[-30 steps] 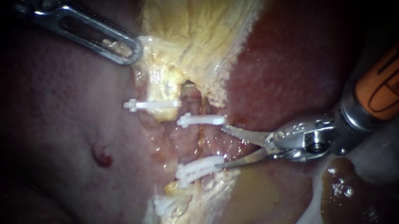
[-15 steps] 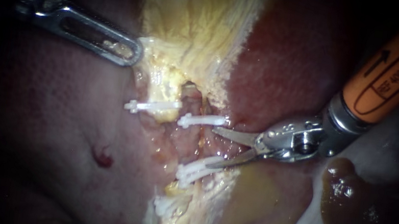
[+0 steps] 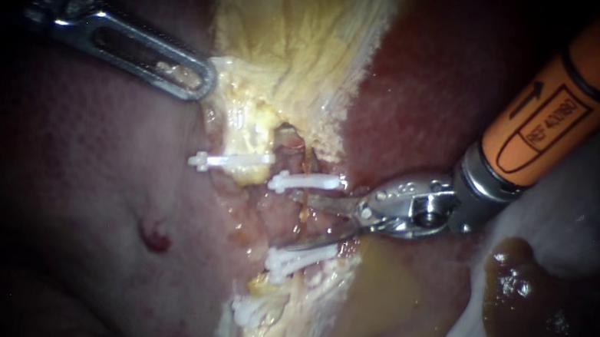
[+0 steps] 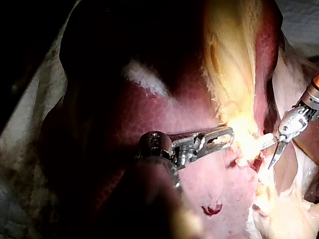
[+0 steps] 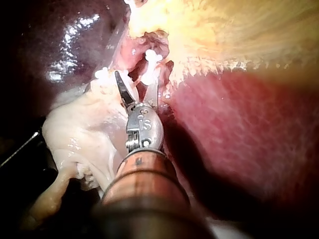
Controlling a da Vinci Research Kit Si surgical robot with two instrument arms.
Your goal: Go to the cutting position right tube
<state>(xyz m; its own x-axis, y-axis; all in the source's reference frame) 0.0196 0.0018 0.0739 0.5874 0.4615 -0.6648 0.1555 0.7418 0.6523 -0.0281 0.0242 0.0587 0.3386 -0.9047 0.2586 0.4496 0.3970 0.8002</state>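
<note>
My right instrument [image 3: 291, 220] comes in from the upper right. Its shaft, in an orange sleeve [image 3: 546, 120], slants down toward the middle of the endoscope view. The metal wrist bends there, so the two slim blades point almost level toward the view's left. My left instrument [image 3: 202, 80] reaches in from the upper left on a shallow downward slant over the liver [image 3: 421, 68].

The right tube [image 3: 280, 216] sits in the middle of the dissected patch, just right of the left tube's clip [image 3: 230, 159]. Its long axis runs up and down in the endoscope view, from the upper clip [image 3: 304, 182] to the lower clip [image 3: 300, 256]. The blades cross it roughly at right angles.

The right instrument's blades stand moderately open in a V. The upper blade lies just under the upper clip, and the lower blade's tip is against the top of the lower clip. The stretch of tube between the clips lies in the gap, but I cannot tell whether either blade touches it. The right wrist view shows the same spread [image 5: 135, 83], with one white clip beside each blade tip.

The left instrument's slotted jaws are closed on the edge of the pale yellow tissue [image 3: 247, 100] above the clips. The left wrist view shows them clamped there [image 4: 229, 133], with the right instrument [image 4: 269, 152] just beyond.
</note>
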